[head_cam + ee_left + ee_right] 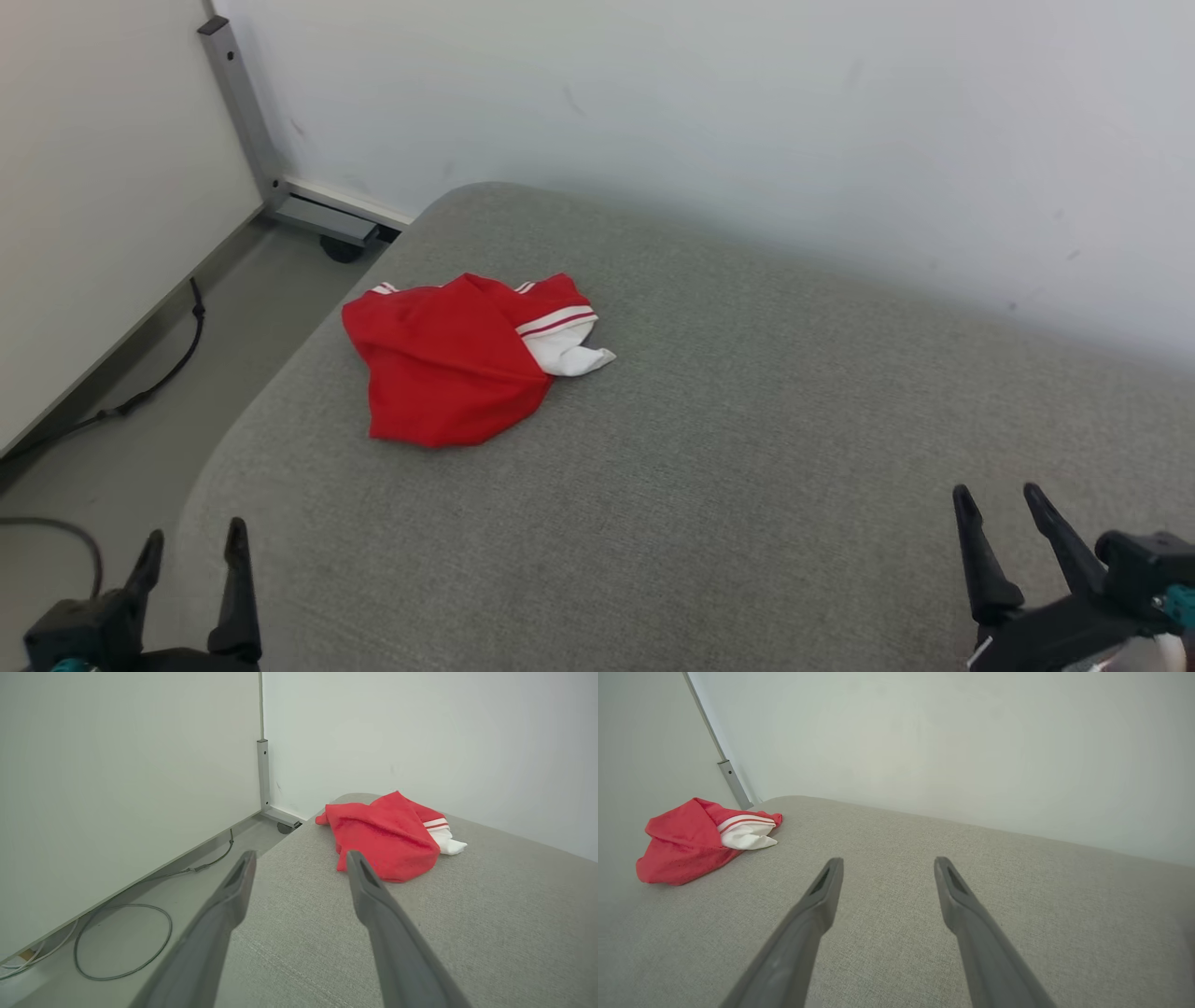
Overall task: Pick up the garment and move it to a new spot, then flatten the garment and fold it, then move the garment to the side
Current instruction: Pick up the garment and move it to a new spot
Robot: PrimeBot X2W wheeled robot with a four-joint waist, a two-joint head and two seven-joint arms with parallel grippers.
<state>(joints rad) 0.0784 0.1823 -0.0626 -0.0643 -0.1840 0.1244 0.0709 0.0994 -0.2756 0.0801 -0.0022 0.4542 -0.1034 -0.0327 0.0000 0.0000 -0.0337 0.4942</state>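
Observation:
A crumpled red garment (448,364) with white striped trim lies bunched on the grey fabric surface (747,448), toward its far left corner. The left wrist view has the garment (383,835) just beyond the fingertips, and in the right wrist view the garment (686,842) lies far off to the left. My left gripper (194,551) stands open at the lower left, over the surface's near left edge, well short of the garment. At the lower right my right gripper (997,504) is open too, with nothing between its fingers.
White walls close in behind and to the left. A grey metal frame leg (245,112) with a castor stands in the corner. Dark cables (159,373) run along the floor (112,467) left of the surface. The surface's left edge (233,439) drops to that floor.

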